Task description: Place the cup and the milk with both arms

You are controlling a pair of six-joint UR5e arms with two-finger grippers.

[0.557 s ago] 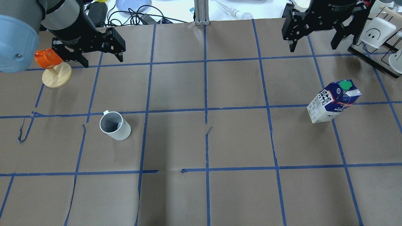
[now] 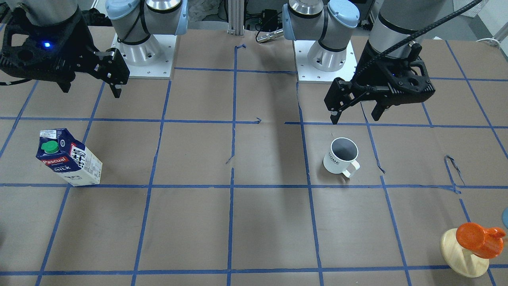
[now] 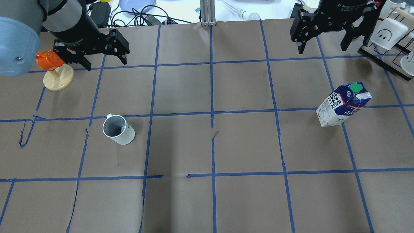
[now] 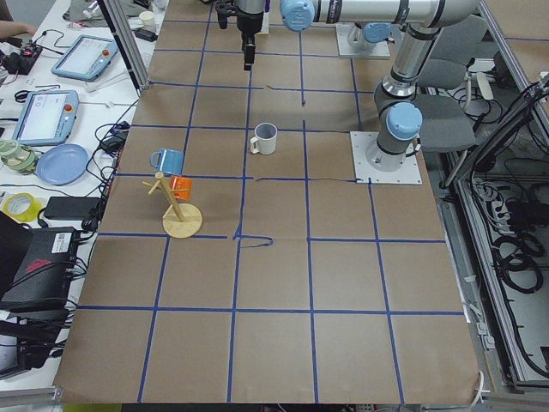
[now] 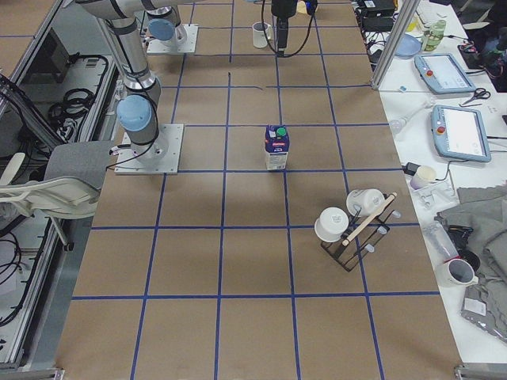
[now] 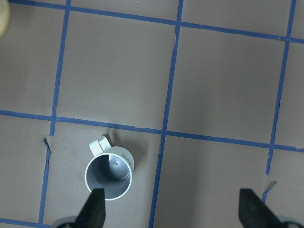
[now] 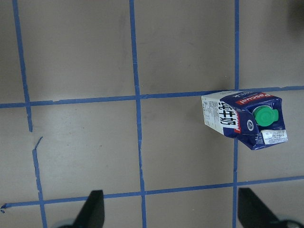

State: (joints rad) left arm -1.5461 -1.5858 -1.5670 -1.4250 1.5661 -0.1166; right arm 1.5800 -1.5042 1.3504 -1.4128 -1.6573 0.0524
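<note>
Four fixed, two wrist-mounted; shared table (image 3: 181,90).

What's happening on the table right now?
Nothing is held yet. The left arm's black gripper hovers open, well clear of the white ceramic mug standing upright on the brown paper-covered table. The right arm's black gripper hovers open, clear of the upright dark-blue and white milk carton.

Light is even and diffuse from overhead: the brown table (image 3: 245,145) reads mid-bright without glare, and the cup (image 3: 118,129) and the milk (image 3: 343,103) throw only faint, soft-edged shadows. The white desk (image 3: 181,13) along the overhead view's top edge is nearly blown out. Both wrist views are sharp on the table, but along their bottom edges the fingertips (image 6: 96,209) of the left gripper (image 6: 172,211) and the fingertips (image 7: 93,209) of the right gripper (image 7: 172,209) are out of focus.
</note>
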